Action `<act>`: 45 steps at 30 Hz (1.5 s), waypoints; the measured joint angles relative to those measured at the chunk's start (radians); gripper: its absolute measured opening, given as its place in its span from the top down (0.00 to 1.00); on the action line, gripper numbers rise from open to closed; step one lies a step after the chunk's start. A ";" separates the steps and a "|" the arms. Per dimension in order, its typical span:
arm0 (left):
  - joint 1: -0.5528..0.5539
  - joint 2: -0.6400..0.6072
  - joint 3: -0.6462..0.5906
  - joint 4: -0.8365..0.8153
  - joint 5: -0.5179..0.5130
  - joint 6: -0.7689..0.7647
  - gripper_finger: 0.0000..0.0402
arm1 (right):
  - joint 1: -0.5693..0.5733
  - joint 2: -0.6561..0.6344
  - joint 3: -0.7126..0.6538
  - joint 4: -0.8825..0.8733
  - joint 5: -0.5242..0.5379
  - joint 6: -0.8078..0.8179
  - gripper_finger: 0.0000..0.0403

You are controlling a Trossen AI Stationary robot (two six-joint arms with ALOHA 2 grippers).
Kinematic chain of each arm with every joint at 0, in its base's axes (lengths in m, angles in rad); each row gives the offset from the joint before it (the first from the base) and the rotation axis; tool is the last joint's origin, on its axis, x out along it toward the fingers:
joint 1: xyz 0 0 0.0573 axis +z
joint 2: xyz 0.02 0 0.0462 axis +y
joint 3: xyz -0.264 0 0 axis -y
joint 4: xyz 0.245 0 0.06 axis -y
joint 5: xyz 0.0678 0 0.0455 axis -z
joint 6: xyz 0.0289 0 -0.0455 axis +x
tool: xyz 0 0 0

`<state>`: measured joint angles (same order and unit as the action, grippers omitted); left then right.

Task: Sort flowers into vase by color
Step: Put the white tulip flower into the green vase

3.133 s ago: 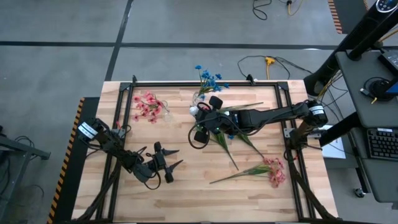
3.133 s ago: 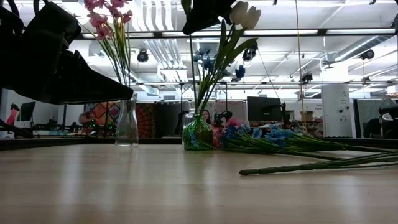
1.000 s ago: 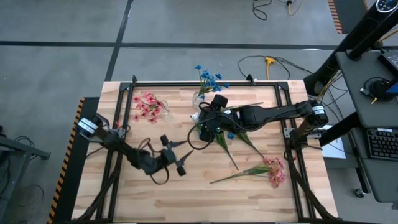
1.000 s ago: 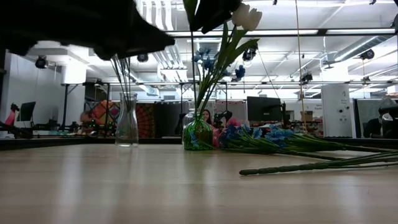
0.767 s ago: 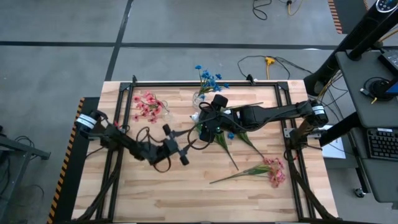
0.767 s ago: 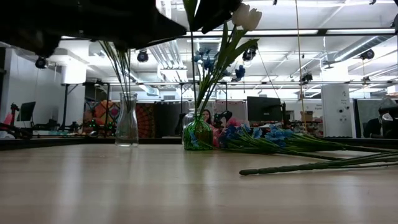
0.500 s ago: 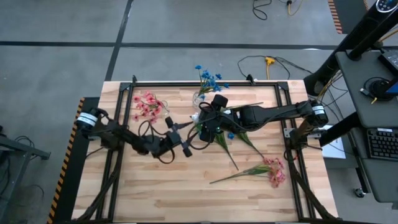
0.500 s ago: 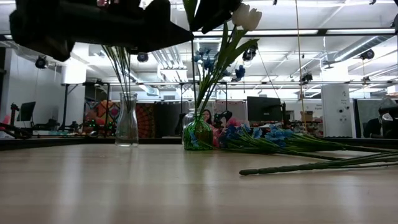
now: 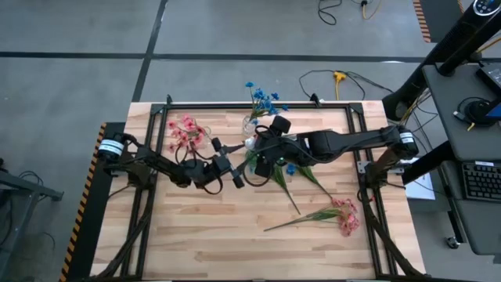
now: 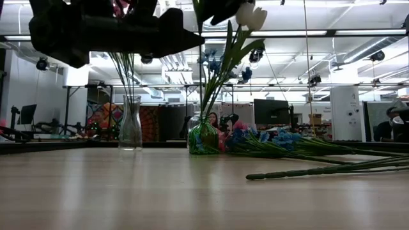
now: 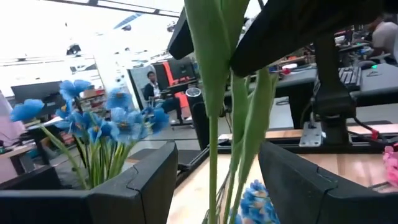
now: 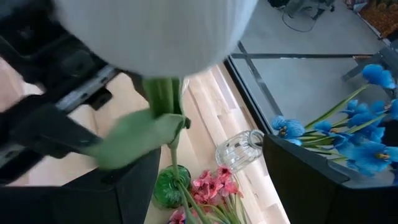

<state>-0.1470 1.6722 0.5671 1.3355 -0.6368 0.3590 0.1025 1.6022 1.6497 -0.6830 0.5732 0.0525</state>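
My right gripper hangs over the table's middle, open around a white flower with broad green leaves. The flower's lower end is in a green-tinted vase. My left gripper reaches in from the left. It is open, and its fingers stand on either side of the flower's stem without touching it. A clear vase holds pink flowers. Another clear vase holds blue flowers. My right gripper comes at the white flower from above and is open around the upper stem, close under the blossom. The blossom fills the upper middle of the wrist view. The stem and leaves reach below the fingers.
Loose blue sprigs and a pink sprig lie on the right half of the table, their stems flat on the wood. Black frame rails run along the table's edges. Bare wood lies along the near side.
My left gripper has moved from the near left toward the table's right and far edges, up to the white flower. Its open fingers now stand on either side of the stem. The white flower has stayed at my right gripper.
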 joint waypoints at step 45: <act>0.087 0.010 0.063 -0.162 -0.007 -0.115 1.00 | 0.098 -0.123 -0.001 -0.023 0.004 0.055 0.32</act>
<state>-0.0597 1.6821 0.6297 1.1731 -0.6434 0.2445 0.2003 1.4788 1.6489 -0.7055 0.5774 0.1070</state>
